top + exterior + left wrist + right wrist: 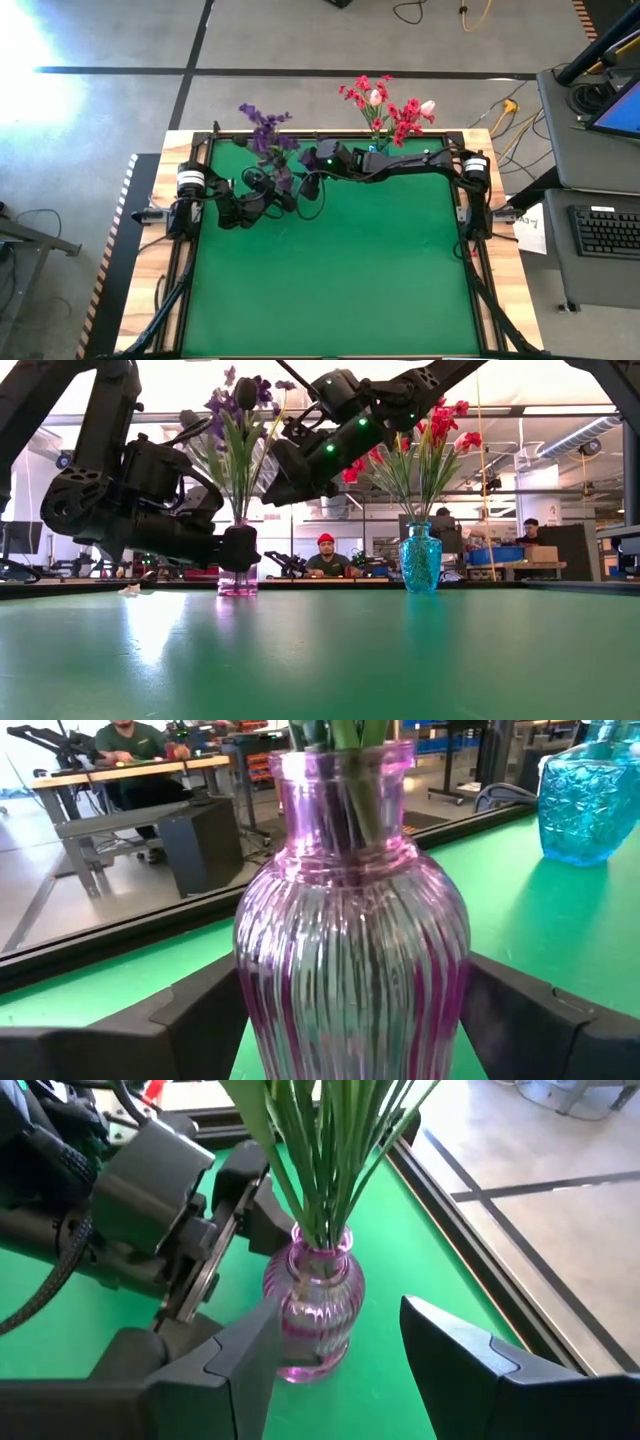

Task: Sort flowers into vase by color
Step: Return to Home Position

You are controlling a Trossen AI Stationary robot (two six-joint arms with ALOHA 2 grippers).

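Note:
A purple ribbed glass vase (350, 950) stands on the green mat near the far left and holds purple sprays (265, 130) on green stems (330, 1160). My left gripper (350, 1020) has it between its fingers at table height. My right gripper (340, 1380) is open and empty. It hovers above and just to the right of this vase, beside the stems; it also shows in the high view (303, 165). A blue glass vase (421, 557) farther right at the far edge holds red sprays (435, 425) and pale pink tulips (376, 97). My left gripper has the purple vase's wide body (255, 1000) between its two open fingers, one on each side. The fingers (510, 1010) come in level from the table's left. The vase stands upright with its base on the mat (300, 1372).
The blue vase (590, 800) stands a short way to the right of the purple one. The green mat (340, 280) spreads toward the near edge. The wooden table frame (180, 150) runs close behind the vases. People sit at desks in the room beyond (325, 560).

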